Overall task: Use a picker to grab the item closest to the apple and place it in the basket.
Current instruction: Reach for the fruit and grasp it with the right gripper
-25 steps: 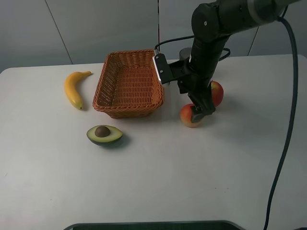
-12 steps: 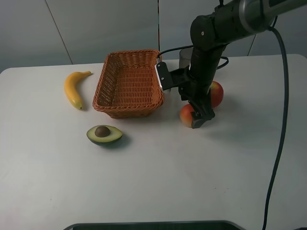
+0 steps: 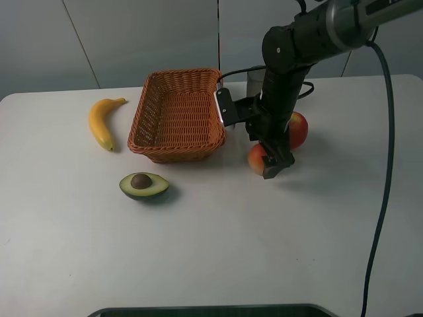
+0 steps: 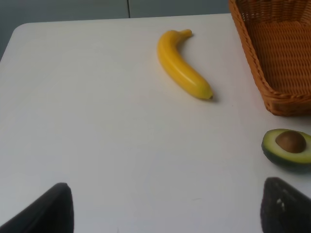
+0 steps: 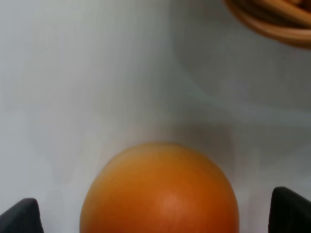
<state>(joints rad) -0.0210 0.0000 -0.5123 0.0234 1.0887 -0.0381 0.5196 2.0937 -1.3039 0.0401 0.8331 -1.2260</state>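
Observation:
The red-and-yellow apple (image 3: 299, 129) lies on the white table to the right of the wicker basket (image 3: 177, 115). Just in front of it, to its left, sits a round orange-red fruit (image 3: 255, 158), which fills the right wrist view (image 5: 159, 189). My right gripper (image 3: 272, 162) is down over this fruit, open, with a dark fingertip (image 5: 19, 216) on each side and a gap to the skin. My left gripper (image 4: 165, 213) is open over bare table and does not show in the exterior view.
A yellow banana (image 3: 102, 122) lies left of the basket, and a halved avocado (image 3: 143, 185) lies in front of it. A grey cup (image 3: 254, 78) stands behind the right arm. A black cable (image 3: 386, 198) hangs down the right side.
The right arm has come down and slightly forward, bringing the open gripper lower around the orange-red fruit. The fruit, apple and basket have not moved.

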